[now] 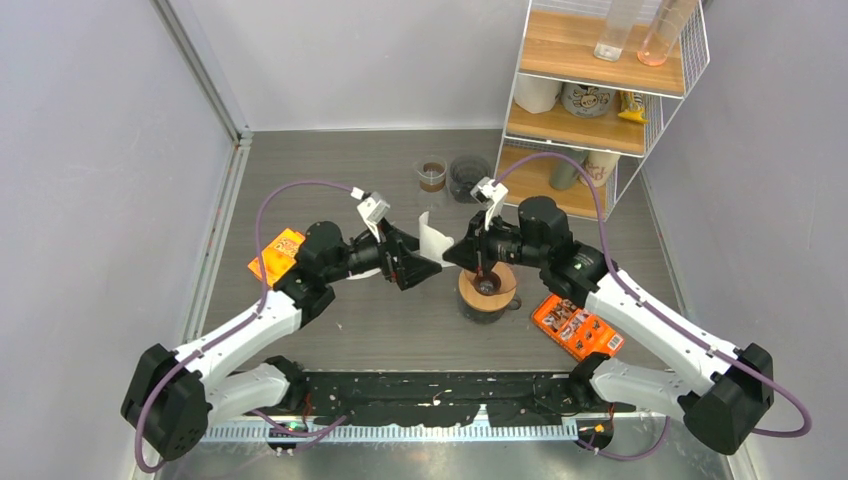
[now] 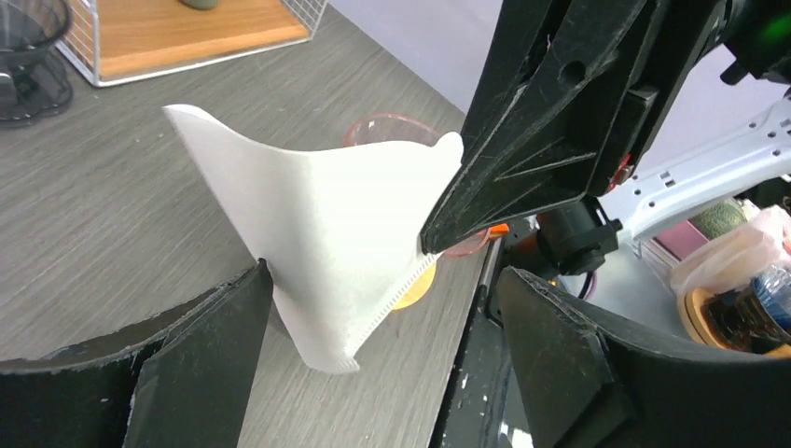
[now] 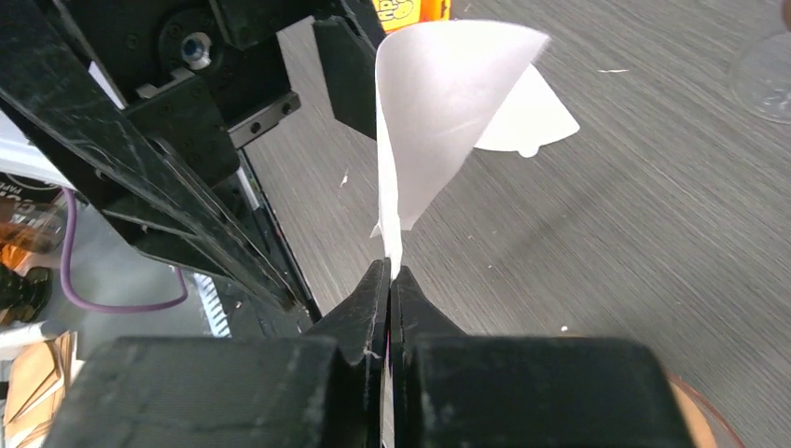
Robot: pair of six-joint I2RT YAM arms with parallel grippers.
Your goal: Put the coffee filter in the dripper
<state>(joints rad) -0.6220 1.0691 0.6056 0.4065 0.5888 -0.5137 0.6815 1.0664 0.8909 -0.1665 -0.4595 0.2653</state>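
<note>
The bench [image 1: 330, 190] was a grey wood-grain surface closed in by pale walls [image 1: 380, 60], with a metal post running up the rear left corner. A wire-and-wood shelf rack [image 1: 570, 50] stood at the rear right, holding cups and clear tubes. Two orange packets lay flat, one by the left arm [image 1: 275, 255] and one by the right arm [image 1: 578, 325].

The coffee filter [image 3: 438, 103] was held up off the bench between the two arms, just beside the dripper [image 1: 488, 287] and not in it. The right end effector [image 3: 390, 280] was closed tight, pinching the filter's seam edge. The left end effector [image 1: 428, 266] had its fingers spread wide on either side of the filter, clamping nothing. A second filter [image 3: 532, 121] lay flat on the bench under the left arm.
</note>
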